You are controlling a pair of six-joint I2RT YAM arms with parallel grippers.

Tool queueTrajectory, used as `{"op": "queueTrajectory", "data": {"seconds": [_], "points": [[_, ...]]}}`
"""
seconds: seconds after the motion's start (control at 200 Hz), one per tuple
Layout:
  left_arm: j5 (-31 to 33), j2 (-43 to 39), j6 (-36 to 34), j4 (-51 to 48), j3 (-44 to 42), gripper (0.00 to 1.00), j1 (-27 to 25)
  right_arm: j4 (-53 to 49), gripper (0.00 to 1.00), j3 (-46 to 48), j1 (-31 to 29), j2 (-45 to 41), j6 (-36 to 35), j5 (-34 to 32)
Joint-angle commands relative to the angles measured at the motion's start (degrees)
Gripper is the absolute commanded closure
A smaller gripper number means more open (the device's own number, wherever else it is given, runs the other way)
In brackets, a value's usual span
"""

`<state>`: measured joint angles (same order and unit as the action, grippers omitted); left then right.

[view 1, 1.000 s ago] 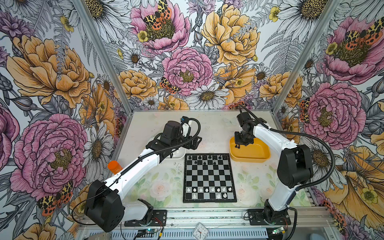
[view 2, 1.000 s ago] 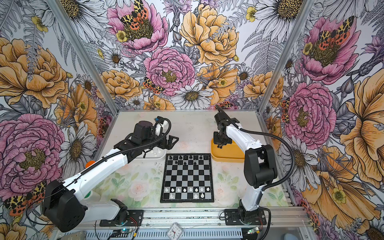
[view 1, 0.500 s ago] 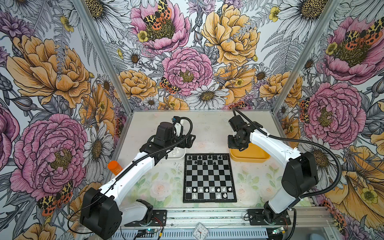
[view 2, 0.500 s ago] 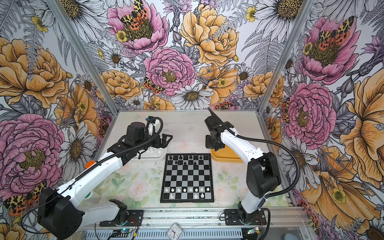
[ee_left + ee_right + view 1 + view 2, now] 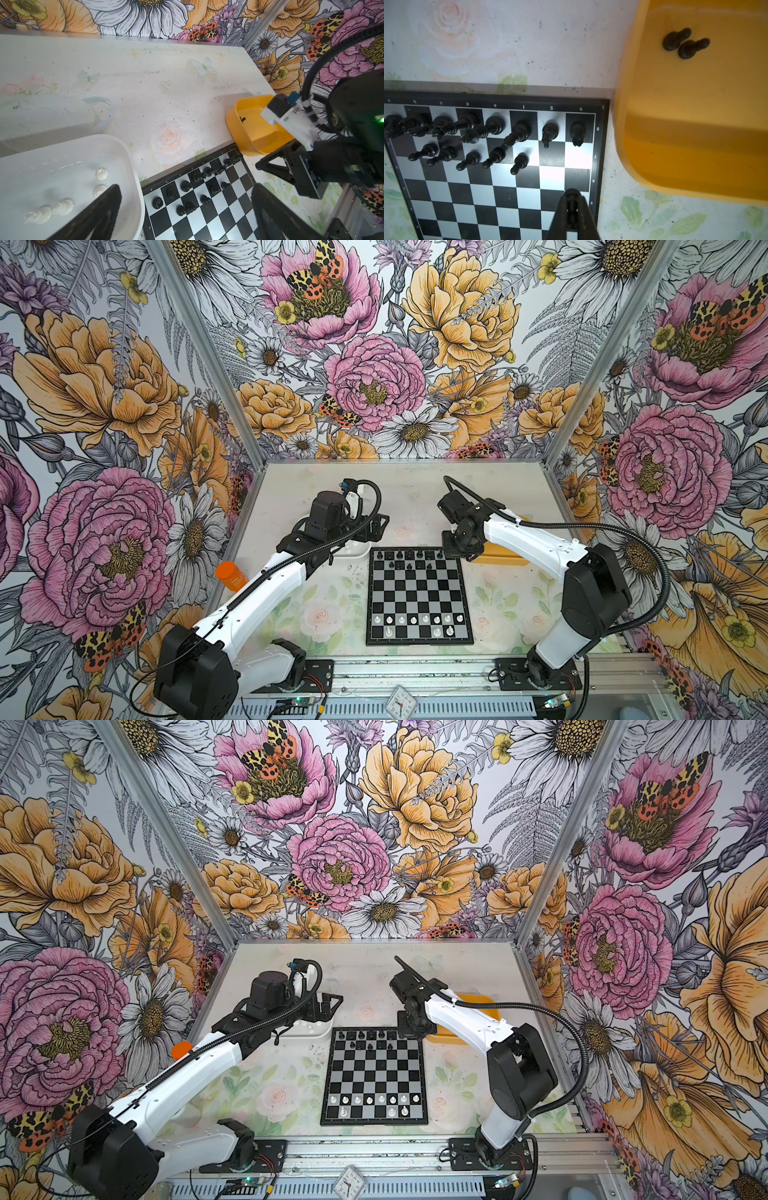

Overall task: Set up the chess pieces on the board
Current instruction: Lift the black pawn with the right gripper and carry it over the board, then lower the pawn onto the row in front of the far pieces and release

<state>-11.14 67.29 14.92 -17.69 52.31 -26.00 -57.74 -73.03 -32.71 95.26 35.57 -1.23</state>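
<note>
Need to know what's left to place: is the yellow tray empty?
Not empty: the right wrist view shows two black pieces side by side inside the yellow tray.

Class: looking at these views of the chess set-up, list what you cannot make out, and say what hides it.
- Right wrist view: whether the shut right gripper pinches a piece; its tips are dark and blurred.
- Both top views: the board, far-right corner, hidden under the right arm's wrist.
- Top view: most of the white tray contents, under the left arm.
- Top view: kinds of white pieces; too small.
</note>
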Motion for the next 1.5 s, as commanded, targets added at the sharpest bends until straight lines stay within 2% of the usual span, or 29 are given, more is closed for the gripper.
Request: {"op": "queueTrajectory", "data": {"seconds": [0.0,0.315,0.956,1.311,1.421,1.496], "points": [[1.49,-1.15,0.48,0.82,-0.28,0.01,0.36,2.58,0.92,2.06,-0.60,-0.32,1.56,0.48],[1.82,-2.11,0.11,-0.45,0.11,0.01,0.25,6.84,0.92,5.51,-0.69,1.99,1.02,1.06],[2.85,-3.13,-0.59,-3.97,1.82,0.01,0.11,9.31,0.91,5.21,0.41,6.71,-1.03,1.22],[2.85,-1.65,-0.94,-4.00,3.01,0.01,0.11,9.22,0.79,4.92,1.15,5.93,-1.51,1.83],[2.72,-1.11,-1.03,-3.71,3.48,0.01,0.16,9.14,0.69,4.91,1.41,4.99,-1.47,2.11],[2.62,-0.84,-1.06,-3.61,3.67,0.01,0.17,9.04,0.67,5.07,1.66,3.88,-1.39,2.33]]}}
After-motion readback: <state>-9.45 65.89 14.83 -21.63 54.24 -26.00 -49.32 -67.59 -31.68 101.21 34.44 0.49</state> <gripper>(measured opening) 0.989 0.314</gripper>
